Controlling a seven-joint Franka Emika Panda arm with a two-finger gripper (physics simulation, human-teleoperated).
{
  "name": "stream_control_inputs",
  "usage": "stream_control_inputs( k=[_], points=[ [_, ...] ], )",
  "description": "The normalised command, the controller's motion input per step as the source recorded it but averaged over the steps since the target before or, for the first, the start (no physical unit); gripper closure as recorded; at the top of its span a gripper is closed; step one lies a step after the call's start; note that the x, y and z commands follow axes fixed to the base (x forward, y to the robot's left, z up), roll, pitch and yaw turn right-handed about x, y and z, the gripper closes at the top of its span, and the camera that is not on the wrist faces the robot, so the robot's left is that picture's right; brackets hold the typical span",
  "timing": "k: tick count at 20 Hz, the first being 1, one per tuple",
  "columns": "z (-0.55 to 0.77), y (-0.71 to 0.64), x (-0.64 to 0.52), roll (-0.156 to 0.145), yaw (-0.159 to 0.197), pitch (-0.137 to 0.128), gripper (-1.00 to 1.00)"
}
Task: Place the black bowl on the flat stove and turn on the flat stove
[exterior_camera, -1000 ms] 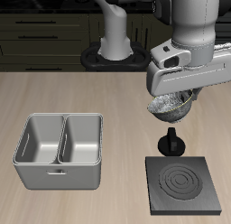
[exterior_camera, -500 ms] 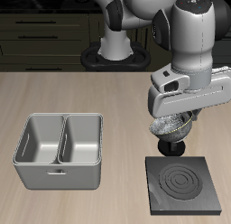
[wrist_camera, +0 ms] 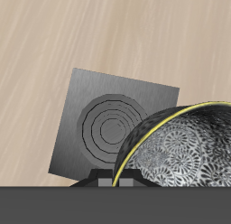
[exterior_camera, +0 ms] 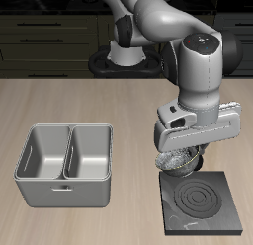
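Note:
My gripper (exterior_camera: 186,152) is shut on the rim of the black bowl (exterior_camera: 179,161), dark outside and grey-white speckled inside. It holds the bowl tilted, just above the back edge of the flat stove (exterior_camera: 204,203). The stove is a dark-grey square plate with ring marks near the table's front edge. Its knob is hidden behind the bowl and gripper. In the wrist view the bowl (wrist_camera: 185,146) fills the near field, with the stove (wrist_camera: 108,128) on the wooden table beyond it.
A grey two-compartment metal tray (exterior_camera: 63,171) stands on the table, apart from the stove. The robot's base (exterior_camera: 123,53) is at the table's back. Dark cabinets run behind the table.
The gripper has carried the bowl toward the table's front edge and lower. It was above the knob and is now close over the stove's back edge, hiding the knob.

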Motion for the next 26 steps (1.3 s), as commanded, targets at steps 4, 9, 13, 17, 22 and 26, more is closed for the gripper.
stream_control_inputs(
  k=[4,9,13,17,22,26],
  points=[
    [-0.16,0.10,0.00,0.011,0.025,0.011,1.00],
    [-0.14,0.09,0.09,0.016,0.031,0.009,1.00],
    [-0.12,0.18,0.12,0.021,0.024,0.006,1.00],
    [-0.10,0.15,0.10,0.002,0.018,0.001,1.00],
    [-0.18,0.28,0.09,0.019,0.014,0.020,1.00],
    [-0.20,0.21,0.05,0.015,0.013,0.033,1.00]
  ],
)
